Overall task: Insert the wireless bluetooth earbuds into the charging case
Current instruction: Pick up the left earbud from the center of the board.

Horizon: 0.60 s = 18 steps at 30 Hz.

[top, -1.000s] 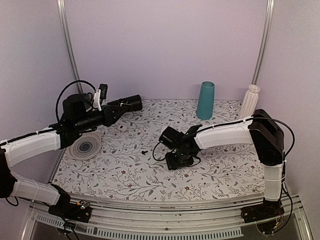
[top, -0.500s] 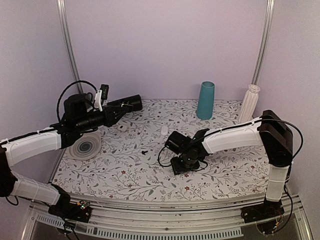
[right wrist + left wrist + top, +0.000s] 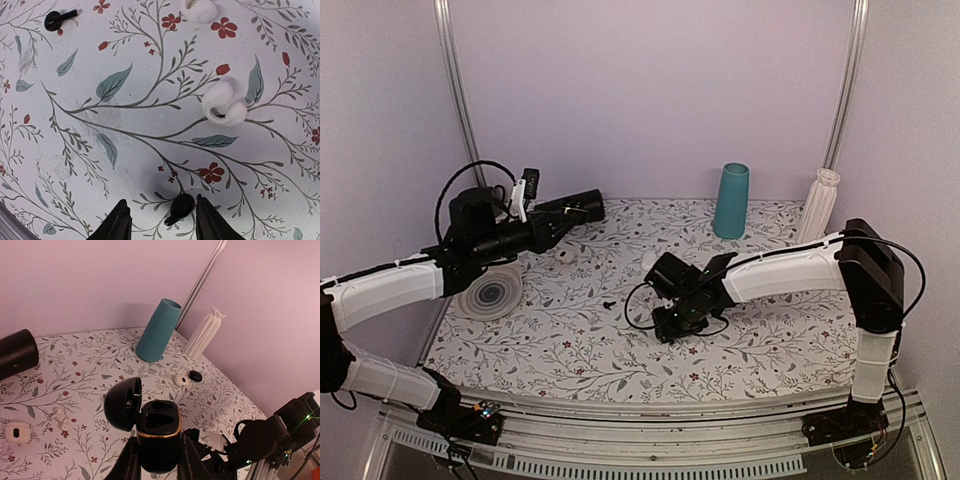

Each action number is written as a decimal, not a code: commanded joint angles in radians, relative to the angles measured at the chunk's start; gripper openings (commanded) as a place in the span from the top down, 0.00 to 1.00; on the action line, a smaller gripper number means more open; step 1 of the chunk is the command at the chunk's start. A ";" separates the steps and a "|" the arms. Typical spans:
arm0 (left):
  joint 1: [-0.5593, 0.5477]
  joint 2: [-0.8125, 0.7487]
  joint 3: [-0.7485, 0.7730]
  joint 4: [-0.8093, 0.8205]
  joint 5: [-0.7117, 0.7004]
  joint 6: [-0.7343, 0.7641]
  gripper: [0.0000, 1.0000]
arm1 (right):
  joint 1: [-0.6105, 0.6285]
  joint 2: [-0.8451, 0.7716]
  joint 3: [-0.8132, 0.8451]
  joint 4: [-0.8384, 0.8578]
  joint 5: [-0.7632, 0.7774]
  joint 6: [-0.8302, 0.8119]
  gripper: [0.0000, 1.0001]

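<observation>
My left gripper [image 3: 157,460] is shut on the black charging case [image 3: 159,435] and holds it upright above the table, with the lid [image 3: 123,403] open to the left and both wells empty. In the top view this gripper [image 3: 552,224] is at the back left. My right gripper [image 3: 162,220] is open and low over the table. One black earbud [image 3: 181,207] lies between its fingers, close to the right one. The other black earbud [image 3: 59,19] lies further off and also shows in the top view [image 3: 609,302]. The right gripper [image 3: 670,322] is mid-table.
White earbuds [image 3: 225,105] lie near the right gripper. A white case [image 3: 16,432], a second white piece [image 3: 180,380] and a small black rounded object [image 3: 195,375] lie on the table. A teal cup [image 3: 731,200], a white vase [image 3: 818,205], a black cylinder [image 3: 585,206] and a grey disc [image 3: 492,293] stand around.
My right gripper shifted a little right and toward the front, then came back left over the earbud. The left arm and the case have barely moved.
</observation>
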 commanded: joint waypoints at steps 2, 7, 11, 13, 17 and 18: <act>-0.024 0.006 0.018 0.019 -0.005 -0.009 1.00 | -0.021 -0.009 -0.017 0.039 -0.022 -0.045 0.58; -0.032 0.021 0.033 0.010 -0.006 -0.008 1.00 | -0.035 -0.038 -0.065 0.081 -0.045 -0.080 0.63; -0.037 0.033 0.047 0.005 -0.005 -0.007 1.00 | -0.046 -0.066 -0.106 0.131 -0.069 -0.103 0.65; -0.041 0.040 0.057 0.004 -0.006 -0.006 1.00 | -0.050 -0.075 -0.136 0.152 -0.075 -0.117 0.67; -0.050 0.051 0.067 -0.003 -0.013 -0.006 1.00 | -0.058 -0.080 -0.160 0.179 -0.087 -0.143 0.69; -0.052 0.052 0.070 -0.004 -0.014 -0.006 1.00 | -0.057 -0.079 -0.160 0.181 -0.091 -0.151 0.70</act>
